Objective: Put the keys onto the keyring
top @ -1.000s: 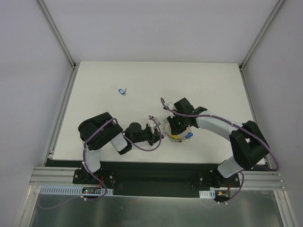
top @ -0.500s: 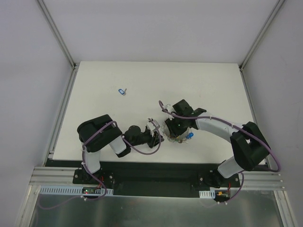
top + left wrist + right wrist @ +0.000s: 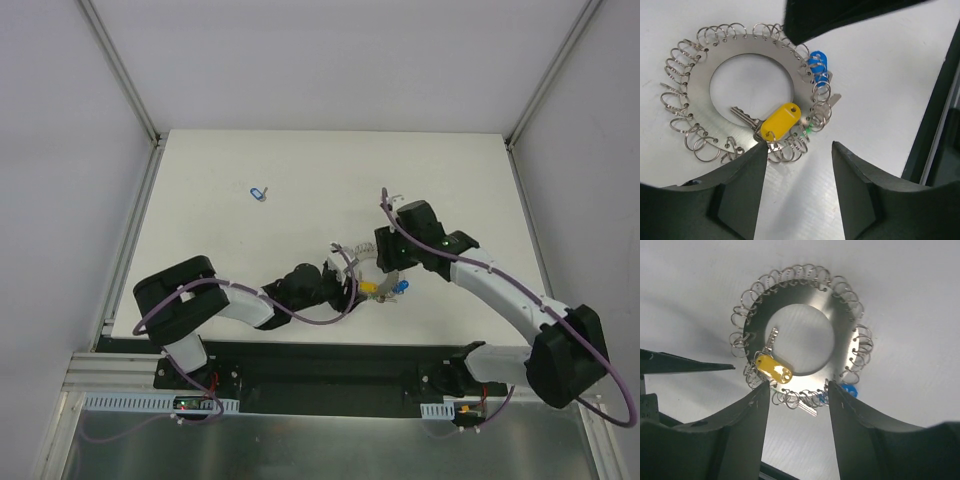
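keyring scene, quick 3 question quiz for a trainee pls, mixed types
1. True or false: the left gripper and the right gripper both stand open, holding nothing.
2. Multiple choice: the lone key lying far from the keyring has a head that is A yellow, B blue, C red.
3. Fill in: the blade of the ___ key lies across the keyring's hole.

Key
1. True: each pair of fingers is apart with nothing between them.
2. B.
3. Yellow: the yellow key hangs on a small rim loop and its blade points inward.
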Action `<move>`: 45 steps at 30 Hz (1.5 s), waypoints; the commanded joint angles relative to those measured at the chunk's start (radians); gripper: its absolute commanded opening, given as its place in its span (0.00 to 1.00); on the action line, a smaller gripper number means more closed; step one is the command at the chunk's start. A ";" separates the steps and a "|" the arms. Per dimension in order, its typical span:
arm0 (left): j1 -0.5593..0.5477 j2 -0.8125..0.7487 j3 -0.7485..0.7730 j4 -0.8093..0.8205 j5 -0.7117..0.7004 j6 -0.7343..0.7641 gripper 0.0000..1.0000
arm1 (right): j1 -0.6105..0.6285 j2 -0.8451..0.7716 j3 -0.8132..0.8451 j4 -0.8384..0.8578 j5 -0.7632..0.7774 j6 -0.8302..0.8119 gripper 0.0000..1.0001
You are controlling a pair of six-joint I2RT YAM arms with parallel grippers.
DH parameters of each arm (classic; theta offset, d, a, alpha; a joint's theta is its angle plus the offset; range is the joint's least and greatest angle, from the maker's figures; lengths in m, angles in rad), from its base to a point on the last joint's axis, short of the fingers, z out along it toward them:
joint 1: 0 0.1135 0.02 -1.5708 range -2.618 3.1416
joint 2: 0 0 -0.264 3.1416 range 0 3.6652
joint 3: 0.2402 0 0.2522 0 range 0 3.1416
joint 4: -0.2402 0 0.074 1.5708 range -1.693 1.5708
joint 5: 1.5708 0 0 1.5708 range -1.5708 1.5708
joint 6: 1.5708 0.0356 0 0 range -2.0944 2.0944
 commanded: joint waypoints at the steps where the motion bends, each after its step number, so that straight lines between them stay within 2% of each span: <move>1: -0.022 -0.076 0.135 -0.376 -0.195 -0.194 0.56 | -0.018 -0.144 -0.051 -0.027 0.163 0.151 0.54; 4: -0.040 -0.088 0.246 -0.642 -0.307 -0.285 0.56 | -0.029 -0.196 -0.081 -0.030 0.214 0.178 0.58; 8: -0.067 -0.091 0.332 -0.845 -0.399 -0.403 0.42 | -0.035 -0.256 -0.114 -0.029 0.237 0.168 0.58; 10: -0.067 -0.068 0.376 -0.884 -0.386 -0.432 0.38 | -0.038 -0.270 -0.135 -0.027 0.237 0.167 0.58; 18: -0.110 0.028 0.519 -1.051 -0.418 -0.422 0.37 | -0.052 -0.301 -0.158 -0.030 0.225 0.135 0.58; 36: -0.116 0.126 0.601 -1.083 -0.454 -0.391 0.31 | -0.076 -0.289 -0.176 -0.018 0.181 0.122 0.58; 45: -0.114 0.157 0.618 -1.091 -0.418 -0.370 0.30 | -0.078 -0.266 -0.170 -0.015 0.165 0.096 0.58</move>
